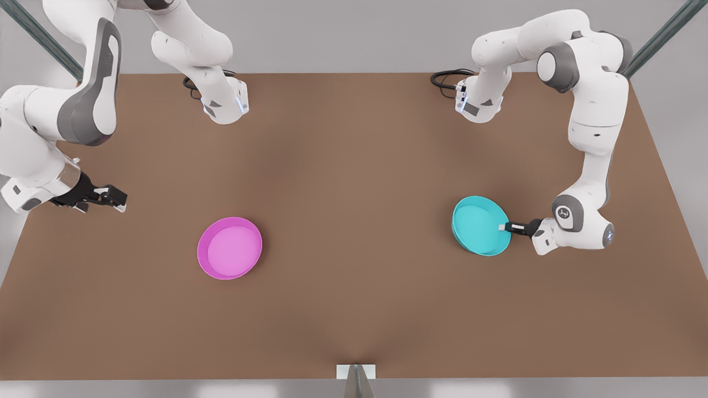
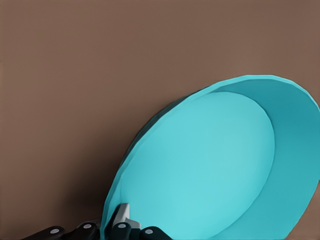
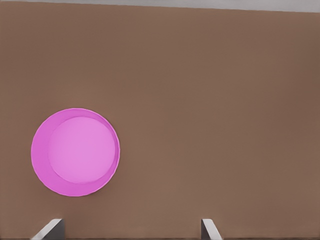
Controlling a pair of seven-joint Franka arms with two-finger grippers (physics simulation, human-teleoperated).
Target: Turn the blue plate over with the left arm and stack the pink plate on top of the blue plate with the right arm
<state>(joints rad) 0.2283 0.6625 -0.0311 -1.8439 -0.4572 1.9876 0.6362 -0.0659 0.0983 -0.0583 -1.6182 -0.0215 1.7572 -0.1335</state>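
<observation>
A: Where do we find the round, shallow, glossy cyan-turquoise blue plate point(image 1: 480, 225)?

B: We see it tilted up on the brown matte surface point(image 1: 354, 166), its hollow side open toward the round magenta-pink plate point(image 1: 229, 247). In the left wrist view the blue plate point(image 2: 210, 165) stands raised with the brown surface behind it.

A: What holds it?

B: The left gripper point(image 1: 504, 227), small and black on its white jointed arm, is clamped on the blue plate's rim, on the edge facing away from the pink plate. In the left wrist view we see the left gripper point(image 2: 116, 221) with one pale finger pad point(image 2: 123, 214) pressed on the inside of the rim.

A: And the pink plate?

B: It lies flat and hollow side up on the surface, well apart from the blue plate. The right wrist view shows the pink plate point(image 3: 75, 152) resting alone on the brown surface.

A: Where is the right gripper?

B: The right gripper point(image 1: 113, 198) waits on the far side of the pink plate from the blue plate, touching nothing. In the right wrist view its two fingertips point(image 3: 49, 229) stand wide apart.
</observation>
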